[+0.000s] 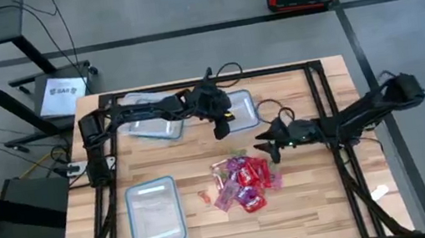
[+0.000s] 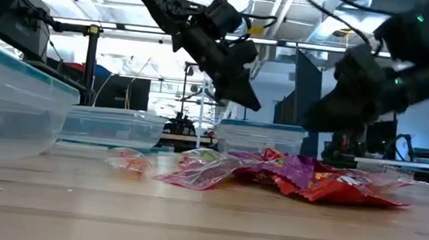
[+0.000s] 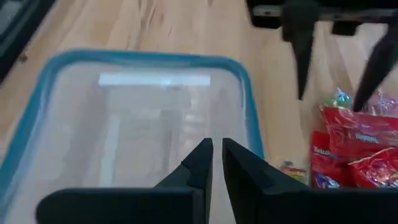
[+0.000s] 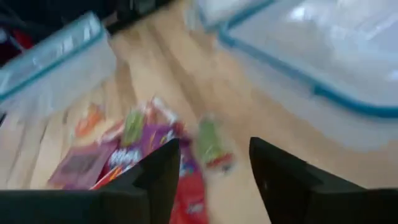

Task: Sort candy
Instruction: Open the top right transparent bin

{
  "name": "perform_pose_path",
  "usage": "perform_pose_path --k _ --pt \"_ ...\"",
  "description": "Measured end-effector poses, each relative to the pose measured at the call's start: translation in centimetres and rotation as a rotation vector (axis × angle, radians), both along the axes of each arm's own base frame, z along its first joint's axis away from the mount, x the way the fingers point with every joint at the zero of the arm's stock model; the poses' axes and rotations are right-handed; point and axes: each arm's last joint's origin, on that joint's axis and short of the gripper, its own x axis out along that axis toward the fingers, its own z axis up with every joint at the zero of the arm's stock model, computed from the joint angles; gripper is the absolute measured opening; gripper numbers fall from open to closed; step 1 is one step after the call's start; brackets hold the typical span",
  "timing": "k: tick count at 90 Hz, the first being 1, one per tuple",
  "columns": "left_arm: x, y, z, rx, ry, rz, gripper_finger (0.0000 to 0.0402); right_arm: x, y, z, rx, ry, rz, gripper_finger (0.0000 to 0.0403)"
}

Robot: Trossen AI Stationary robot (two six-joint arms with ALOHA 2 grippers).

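The right gripper (image 1: 272,150) hangs open and empty just above the candy (image 1: 243,183) in the table's (image 1: 311,214) middle. The left gripper (image 1: 220,130), almost closed and empty, hovers above the table near a container (image 1: 241,108).

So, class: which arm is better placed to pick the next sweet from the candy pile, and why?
Probably the right. The right gripper hangs with jaws open at the edge of the candy pile. The left gripper sits farther back, jaws nearly shut, by the containers.

Bare table (image 1: 310,206) lies right of the candy (image 1: 243,182); containers (image 1: 156,213) flank the left.
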Motion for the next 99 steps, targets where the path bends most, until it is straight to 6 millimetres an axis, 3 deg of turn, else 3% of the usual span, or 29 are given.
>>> perform_pose_path --k 20,48,85,99 --pt "0.0 0.1 0.1 0.042 -0.008 -0.024 0.0022 0.7 -1.3 -2.7 -0.027 0.134 -0.043 0.0184" --pt "0.1 0.2 0.2 0.06 -0.022 -0.047 0.0022 2.4 -3.0 -3.5 -0.053 0.087 -0.052 0.0182" --pt "1.2 1.9 -5.2 -0.028 0.053 -0.016 0.0022 2.5 -5.1 -4.3 -0.014 -0.001 -0.017 0.018" --pt "1.0 1.4 -5.6 -0.058 0.084 -0.078 0.0022 2.4 -5.4 -4.3 -0.014 -0.015 -0.027 0.018"
